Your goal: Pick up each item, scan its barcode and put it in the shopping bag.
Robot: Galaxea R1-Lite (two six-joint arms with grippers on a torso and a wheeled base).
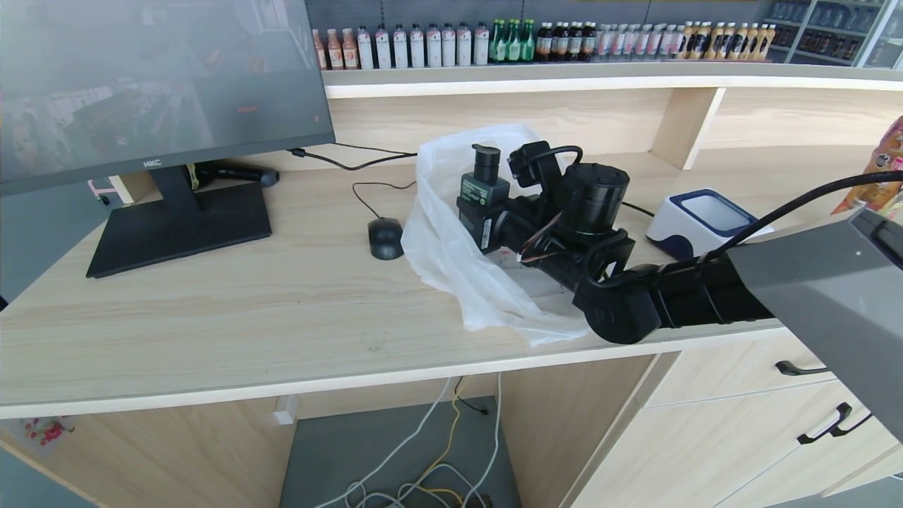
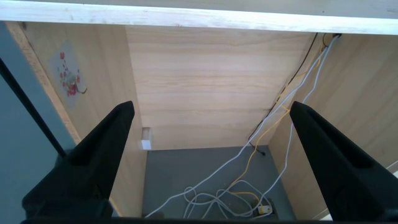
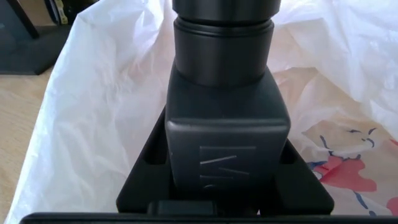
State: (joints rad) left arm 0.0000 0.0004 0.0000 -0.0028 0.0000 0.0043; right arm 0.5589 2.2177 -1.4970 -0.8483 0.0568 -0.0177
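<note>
Bag [image 1: 451,268] has print on it [image 3: 348,168]; right gripper [image 3: 227,162] sits inside it, holding a dark bottle; left gripper [image 2: 211,109] hangs spread, empty; pack [image 1: 885,169] past scanner [image 1: 705,219] likely unscanned.

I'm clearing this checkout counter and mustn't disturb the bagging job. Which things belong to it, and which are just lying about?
Belongs to the job: shopping bag, barcode scanner, dark bottle in the right gripper, snack packet at the right end of the counter.
Just lying about: monitor, mouse, bottles on the back shelf, cables under the counter.
</note>
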